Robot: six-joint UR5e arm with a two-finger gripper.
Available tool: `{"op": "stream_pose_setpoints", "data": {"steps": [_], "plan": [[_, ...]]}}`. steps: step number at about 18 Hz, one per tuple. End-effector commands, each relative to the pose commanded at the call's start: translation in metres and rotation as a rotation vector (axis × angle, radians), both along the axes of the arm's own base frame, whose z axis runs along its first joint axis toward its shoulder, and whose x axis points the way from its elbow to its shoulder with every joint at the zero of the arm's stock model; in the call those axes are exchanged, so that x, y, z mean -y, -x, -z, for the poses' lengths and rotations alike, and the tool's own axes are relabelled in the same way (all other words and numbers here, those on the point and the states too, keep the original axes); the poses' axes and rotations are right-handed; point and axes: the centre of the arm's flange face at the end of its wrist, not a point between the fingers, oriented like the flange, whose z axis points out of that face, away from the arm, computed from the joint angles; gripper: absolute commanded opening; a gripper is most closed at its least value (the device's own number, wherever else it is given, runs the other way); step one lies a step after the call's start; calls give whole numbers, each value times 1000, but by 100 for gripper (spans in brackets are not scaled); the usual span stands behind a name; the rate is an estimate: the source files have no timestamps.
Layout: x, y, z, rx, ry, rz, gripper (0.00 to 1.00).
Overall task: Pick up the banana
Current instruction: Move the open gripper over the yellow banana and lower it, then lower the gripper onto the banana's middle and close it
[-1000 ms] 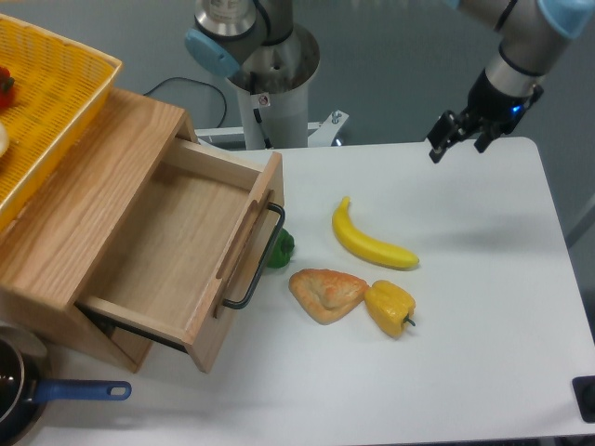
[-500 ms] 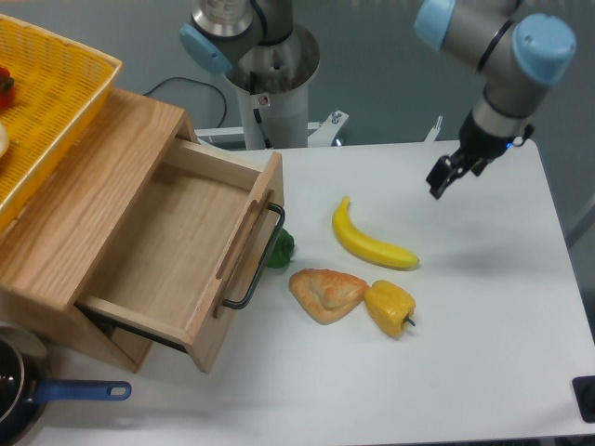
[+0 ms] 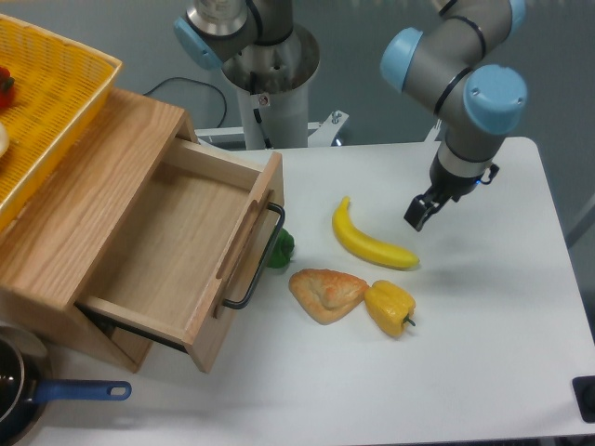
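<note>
1 banana (image 3: pixel 372 242) is lying on the white table (image 3: pixel 483 316), roughly in the middle of the scene, its stem end pointing toward the far side and its body curving away to the right and nearer. hanging over the table just to the right of the banana's right end, and a little farther back, is the gripper (image 3: pixel 418 213); it is not touching the fruit, and its dark fingers are showing as 1 small block from this angle, so i cannot tell whether the jaws are spread or pressed together. nothing is sitting between them that can be made out. just nearer than the banana, 2 other items are resting side by side: a tan triangular pastry (image 3: pixel 326 293) on the left and a lumpy yellow bell pepper (image 3: pixel 390 308) on the right, the 2 looking to be touching or very nearly so. a green object (image 3: pixel 280 249) is peeking out from behind the front panel of an open wooden drawer (image 3: pixel 191 255), which is standing pulled out from a wooden cabinet (image 3: pixel 84 200) on the left. a yellow basket (image 3: pixel 46 102) is sitting on top of that cabinet at the far left. at the near left corner, a dark pan with a blue handle (image 3: pixel 79 391) is poking into view.
</note>
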Motion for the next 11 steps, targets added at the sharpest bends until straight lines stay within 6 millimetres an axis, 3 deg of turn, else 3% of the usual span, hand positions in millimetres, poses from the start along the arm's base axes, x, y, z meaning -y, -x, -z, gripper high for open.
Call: {"op": "stream_pose_setpoints", "data": {"steps": [4,7,11], "plan": [[-22,-4,26,39,16,9,100],[-35,-9,32,46,20,31,100],[-37,-10,32,46,23,6,100]]}}
